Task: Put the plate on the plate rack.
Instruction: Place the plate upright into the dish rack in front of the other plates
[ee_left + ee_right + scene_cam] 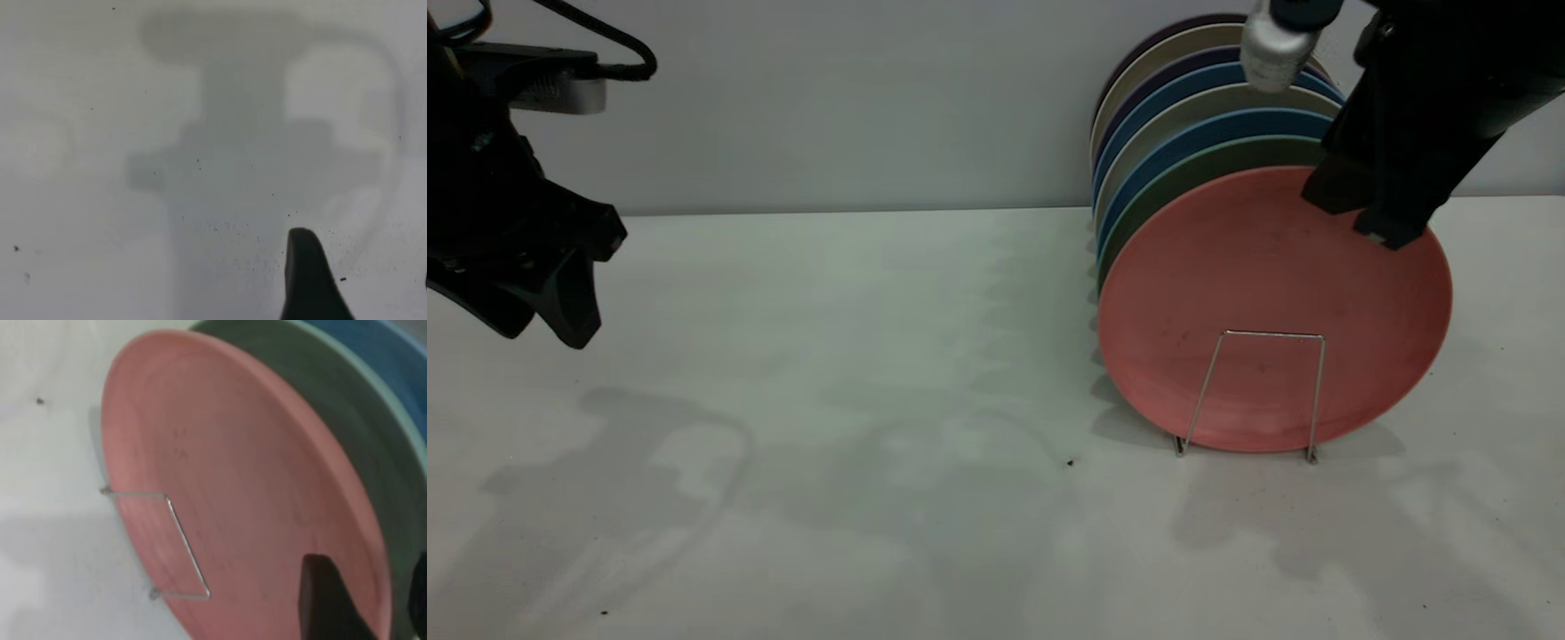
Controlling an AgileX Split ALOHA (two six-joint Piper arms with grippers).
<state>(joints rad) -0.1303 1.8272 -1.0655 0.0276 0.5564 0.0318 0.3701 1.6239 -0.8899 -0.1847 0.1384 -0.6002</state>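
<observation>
We see the round, matte salmon-pink plastic plate [1272,311] standing on edge at the right of the exterior frame, at the front of a row of upright plates. It sits in the thin silver wire plate rack [1263,391], whose front rectangular loop rises only partway up the plate's face, so the loop props the lower part while the plate leans back against the dark green plate [1209,169] behind it. Further back stand blue plates [1200,124] and paler ones, all tilted alike.

The right gripper [1374,218] reaches down from the upper right and meets the pink plate at its upper right rim. In the right wrist view one dark finger lies over the plate's front face [253,487] and another dark shape sits behind the rim by the green plate [373,440], so we judge the fingers are parted around the pink rim, having let go of it, and the rack carries the plate. The plate looks seated, so the task seems nearly done; what remains is drawing the fingers clear without tipping the plate forward over the short loop.

The left gripper [543,311] hangs idle at the left edge, above the pale surface [827,400], its fingers spread apart.
</observation>
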